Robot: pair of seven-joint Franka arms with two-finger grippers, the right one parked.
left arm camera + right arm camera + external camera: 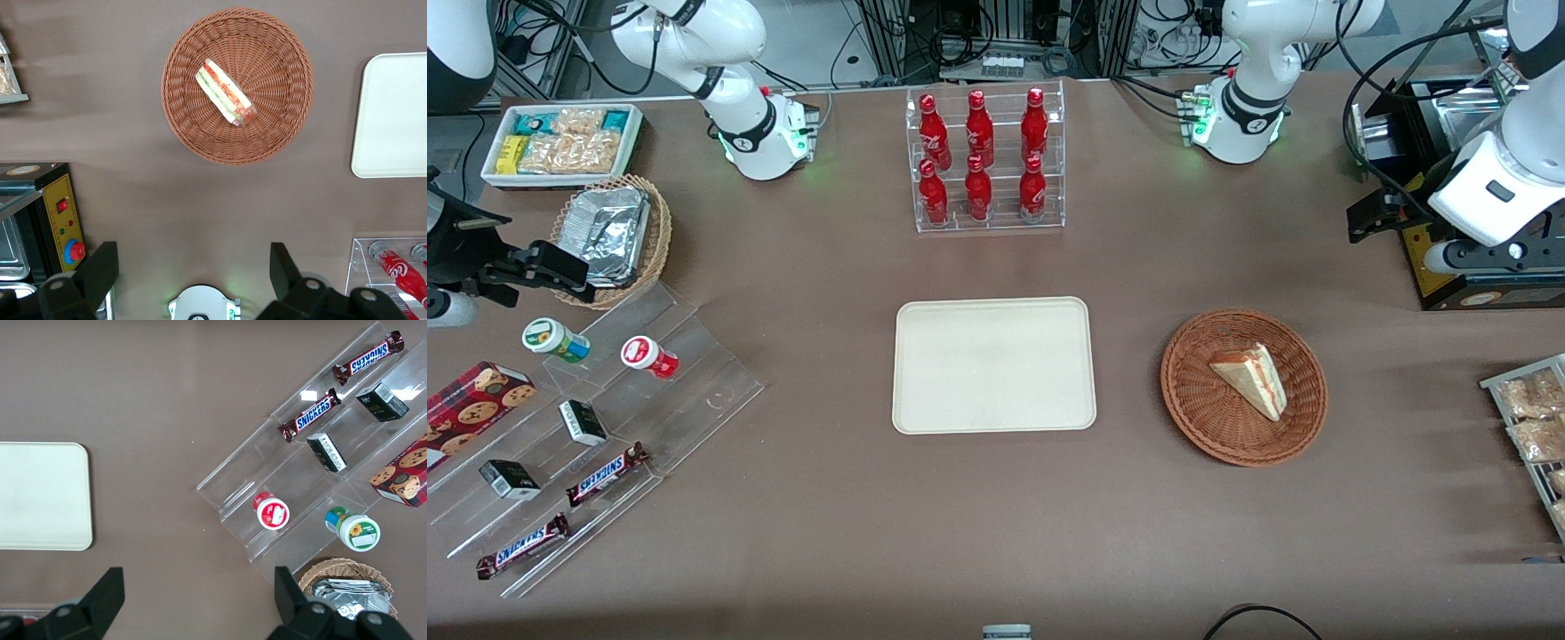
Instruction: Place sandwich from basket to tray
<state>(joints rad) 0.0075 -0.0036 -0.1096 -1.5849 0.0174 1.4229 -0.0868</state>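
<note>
The sandwich (1249,380) (225,92), a pale wedge with red, orange and green layers, lies in the round reddish-brown basket (1209,427) (273,53). The cream tray (993,364) (393,113) lies flat beside the basket, toward the parked arm's end, with nothing on it. My gripper (1374,216) (192,267) hangs high above the table at the working arm's end, farther from the front camera than the basket and well apart from it. It is open, and tablecloth and a white arm base show between its fingers (100,267).
A clear rack of red bottles (987,160) stands farther from the front camera than the tray. A black appliance with a yellow panel (1449,267) (60,220) sits under my gripper. A wire rack of snack packets (1529,427) lies near the basket. Acrylic snack steps (587,427) occupy the parked arm's end.
</note>
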